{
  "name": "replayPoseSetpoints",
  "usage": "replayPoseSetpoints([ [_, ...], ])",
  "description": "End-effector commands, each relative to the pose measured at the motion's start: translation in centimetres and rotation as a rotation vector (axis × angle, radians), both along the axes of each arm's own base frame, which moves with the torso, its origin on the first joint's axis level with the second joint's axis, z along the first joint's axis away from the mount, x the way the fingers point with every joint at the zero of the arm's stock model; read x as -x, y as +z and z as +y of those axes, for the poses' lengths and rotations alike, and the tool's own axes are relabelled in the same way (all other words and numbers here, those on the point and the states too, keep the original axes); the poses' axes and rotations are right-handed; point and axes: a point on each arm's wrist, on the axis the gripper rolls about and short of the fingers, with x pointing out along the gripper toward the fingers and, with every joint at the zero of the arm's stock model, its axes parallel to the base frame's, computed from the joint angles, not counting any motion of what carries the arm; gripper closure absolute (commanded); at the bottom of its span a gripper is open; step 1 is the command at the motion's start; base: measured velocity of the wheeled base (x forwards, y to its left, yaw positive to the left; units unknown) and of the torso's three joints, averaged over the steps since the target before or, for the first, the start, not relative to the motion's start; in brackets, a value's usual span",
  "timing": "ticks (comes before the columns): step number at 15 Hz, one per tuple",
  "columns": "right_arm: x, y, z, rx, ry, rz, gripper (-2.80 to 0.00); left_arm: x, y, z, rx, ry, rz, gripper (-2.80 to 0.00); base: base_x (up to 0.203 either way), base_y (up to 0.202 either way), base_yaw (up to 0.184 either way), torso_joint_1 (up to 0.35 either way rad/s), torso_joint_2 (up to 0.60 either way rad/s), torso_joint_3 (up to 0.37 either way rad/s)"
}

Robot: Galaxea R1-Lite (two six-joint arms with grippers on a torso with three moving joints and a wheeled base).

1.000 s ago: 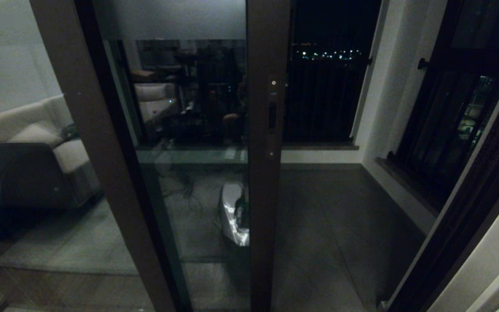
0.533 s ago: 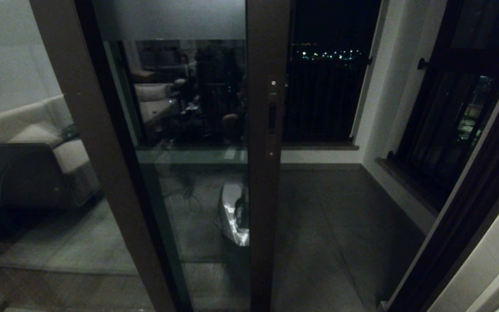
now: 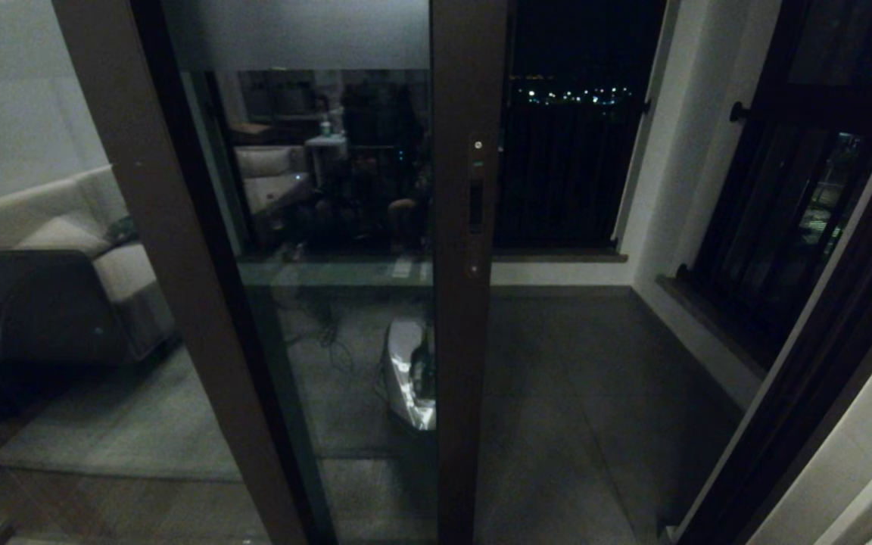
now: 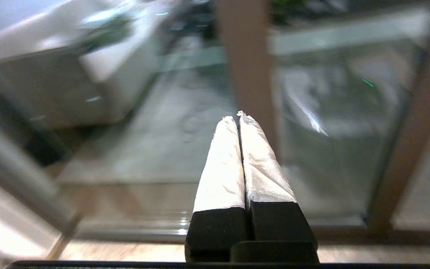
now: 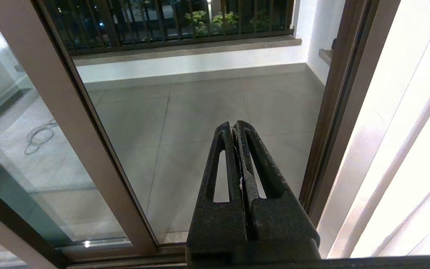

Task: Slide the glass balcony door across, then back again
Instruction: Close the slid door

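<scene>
In the head view, the tall clear glass balcony door in its dark brown metal frame (image 3: 345, 303) stands partly across the opening. Its handled edge stile (image 3: 470, 303) runs upright through the middle of the picture, bearing a narrow recessed black handle (image 3: 475, 206) with a silver screw (image 3: 478, 144) above it. To the right of the stile the doorway is open onto the grey tiled balcony floor (image 3: 580, 393), with a dark barred railing (image 3: 565, 166) and a white wall (image 3: 678, 151) beyond. A second brown frame post (image 3: 156, 250) slants down on the left, and the glass reflects a pale sofa (image 3: 65, 235). Neither arm shows in this view.

In the left wrist view, the left gripper (image 4: 239, 118) hangs in the air before the glass, its two foil-wrapped fingers (image 4: 222, 164) pressed together with nothing between them. A brown stile lies behind their tips; contact cannot be judged.

In the right wrist view, the right gripper (image 5: 234, 129) points at the open gap, its black slotted fingers (image 5: 259, 164) closed tip to tip and empty. The door's stile (image 5: 65, 112) slants beside it, apart from it, and the dark fixed door jamb (image 5: 334, 104) rises on the other side.
</scene>
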Motion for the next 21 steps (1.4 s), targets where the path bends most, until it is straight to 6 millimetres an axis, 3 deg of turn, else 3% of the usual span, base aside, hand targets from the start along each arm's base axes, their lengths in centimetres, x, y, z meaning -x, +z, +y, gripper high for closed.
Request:
replayPoseSetpoints([
  [1, 0.0, 0.0, 0.0, 0.0, 0.0, 0.0, 0.0, -0.1, -2.0, -0.2, 0.027, -0.104, 0.003, 0.0, 0.0, 0.0, 0.0, 0.0, 0.0, 0.0],
  [4, 0.0, 0.0, 0.0, 0.0, 0.0, 0.0, 0.0, -0.2, -2.1, -0.2, 0.156, -0.093, -0.003, 0.0, 0.0, 0.0, 0.0, 0.0, 0.0, 0.0],
  [16, 0.0, 0.0, 0.0, 0.0, -0.002, 0.0, 0.0, -0.2, -2.1, -0.1, 0.206, -0.049, -0.013, 0.0, 0.0, 0.0, 0.0, 0.0, 0.0, 0.0],
  [19, 0.0, 0.0, 0.0, 0.08, 0.013, 0.006, 0.0, -0.2, -2.1, -0.1, 0.207, -0.049, -0.013, 0.0, 0.0, 0.0, 0.0, 0.0, 0.0, 0.0],
  [21, 0.4, 1.4, 0.0, 0.097, 0.014, -0.041, 0.0, -0.2, -2.1, -0.1, 0.211, -0.05, -0.013, 0.0, 0.0, 0.0, 0.0, 0.0, 0.0, 0.0],
])
